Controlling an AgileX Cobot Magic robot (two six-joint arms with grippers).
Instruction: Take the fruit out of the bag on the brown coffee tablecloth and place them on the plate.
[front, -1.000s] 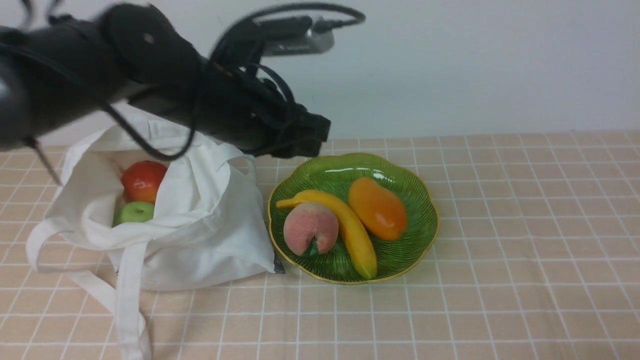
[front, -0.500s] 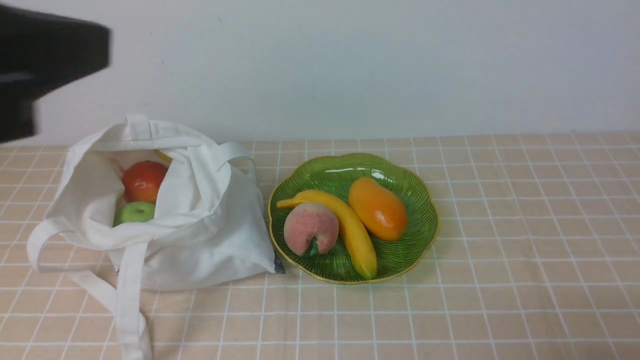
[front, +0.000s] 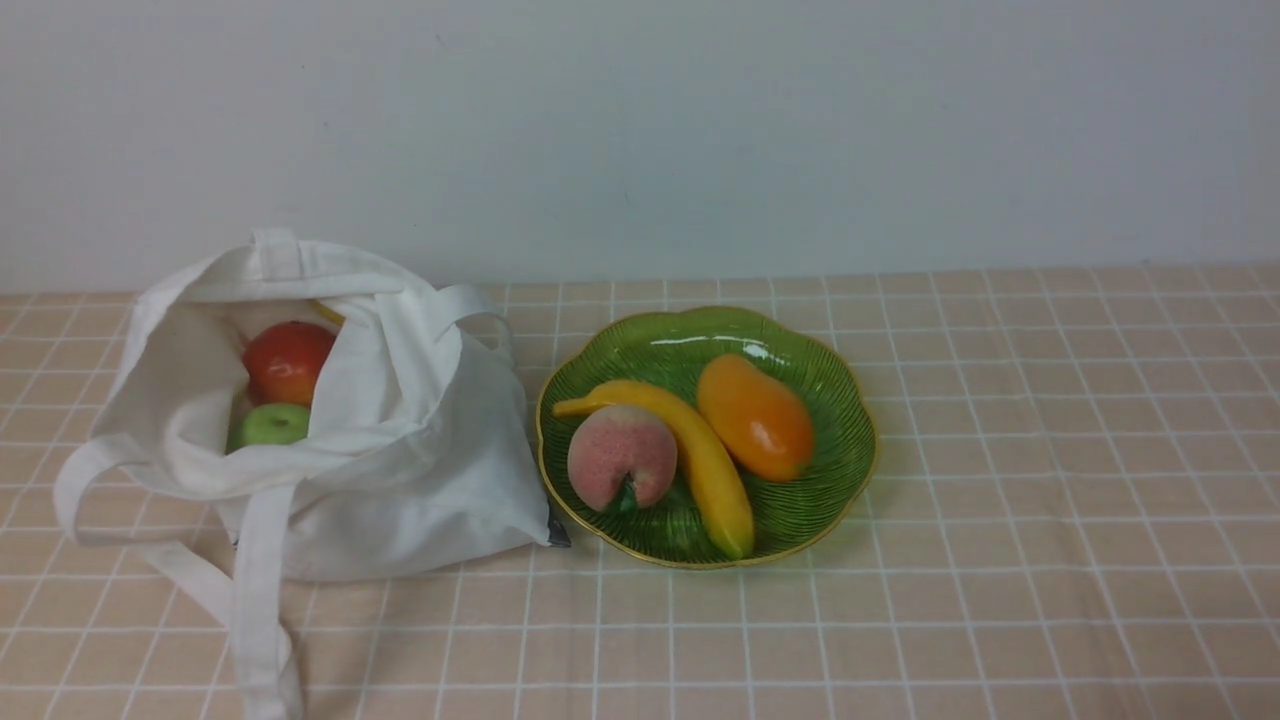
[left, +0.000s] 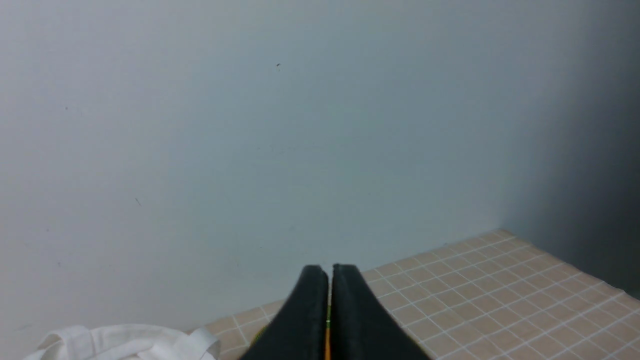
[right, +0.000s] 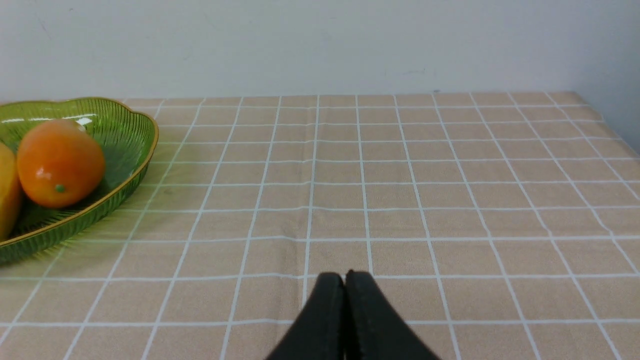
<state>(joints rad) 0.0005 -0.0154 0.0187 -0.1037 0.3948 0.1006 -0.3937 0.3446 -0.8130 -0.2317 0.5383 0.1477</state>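
The white cloth bag (front: 400, 480) lies open at the left on the tan checked tablecloth (front: 1000, 450). Inside it show a red round fruit (front: 287, 360) and a small green apple (front: 272, 424). The green glass plate (front: 830, 500) beside the bag holds a yellow banana (front: 705, 462), a pink peach (front: 620, 456) and an orange fruit (front: 755, 416). No arm shows in the front view. My left gripper (left: 329, 270) is shut and empty, raised, facing the wall. My right gripper (right: 345, 276) is shut and empty, low over the cloth right of the plate (right: 135, 145).
A plain grey-white wall runs along the back of the table (front: 700, 140). The bag's long strap handles (front: 255, 600) trail toward the front edge. The bag's rim shows in the left wrist view (left: 125, 340).
My left arm, which reached over the bag and plate a second ago, has pulled back to the left and out of the front view. The fruit, bag and plate have not moved.
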